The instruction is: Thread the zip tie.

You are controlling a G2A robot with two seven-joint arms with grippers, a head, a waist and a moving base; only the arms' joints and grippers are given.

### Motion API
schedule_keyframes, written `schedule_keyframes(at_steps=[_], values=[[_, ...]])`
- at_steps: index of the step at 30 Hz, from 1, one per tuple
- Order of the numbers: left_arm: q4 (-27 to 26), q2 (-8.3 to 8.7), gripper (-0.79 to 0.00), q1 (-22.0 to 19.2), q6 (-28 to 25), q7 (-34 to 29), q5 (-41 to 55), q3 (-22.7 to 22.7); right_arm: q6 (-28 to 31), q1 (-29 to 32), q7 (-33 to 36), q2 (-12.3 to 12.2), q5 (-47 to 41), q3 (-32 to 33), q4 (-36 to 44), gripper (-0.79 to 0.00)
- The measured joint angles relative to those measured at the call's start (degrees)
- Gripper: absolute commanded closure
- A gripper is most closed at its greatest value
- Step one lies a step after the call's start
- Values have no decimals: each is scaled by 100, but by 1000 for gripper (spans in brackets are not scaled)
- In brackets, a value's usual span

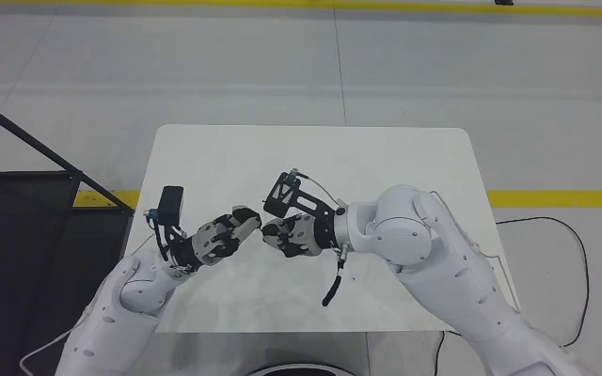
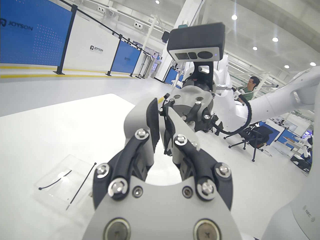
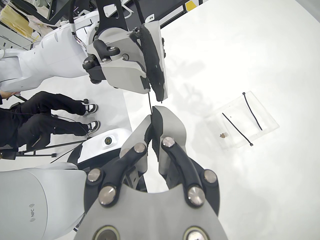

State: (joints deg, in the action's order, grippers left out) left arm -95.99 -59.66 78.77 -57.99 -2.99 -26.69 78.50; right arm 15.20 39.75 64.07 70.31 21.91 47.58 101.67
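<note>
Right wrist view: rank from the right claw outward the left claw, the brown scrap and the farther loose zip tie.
1. Left claw, just opposite the right claw.
2. Brown scrap, tray's near side.
3. Farther loose zip tie, tray's far edge.

Table (image 1: 395,160) matt white, smooth. Left gripper (image 2: 161,111) and right gripper (image 3: 153,121) have the same build: satin grey fingers that look like metal, rough black textured pads (image 3: 151,71), matt black plastic links (image 3: 182,161), shiny metal screws (image 3: 194,193). Arm shells (image 3: 37,58) glossy white plastic. Tie (image 3: 150,103) thin black plastic, matt. Spare ties (image 3: 252,111) same. Tray (image 3: 272,123) clear glossy plastic.
</note>
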Motion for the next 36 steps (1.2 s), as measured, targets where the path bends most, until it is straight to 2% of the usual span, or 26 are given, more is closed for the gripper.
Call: schedule_keyframes(at_steps=[12, 21, 27, 36], values=[[6, -8, -206, -19, -1, -99, 73, -2, 11, -10, 9, -3, 8, -27, 9, 0], [2, -17, -172, -30, -1, -108, 55, -4, -7, -43, 13, 5, 14, -74, -7, 0], [-8, -20, -117, -28, -1, -102, 30, -4, -30, -63, 7, 10, 11, -92, -20, 0], [-1, -26, -132, -16, -1, -100, 38, 3, -23, -51, -54, 9, 9, -79, -16, 0]])
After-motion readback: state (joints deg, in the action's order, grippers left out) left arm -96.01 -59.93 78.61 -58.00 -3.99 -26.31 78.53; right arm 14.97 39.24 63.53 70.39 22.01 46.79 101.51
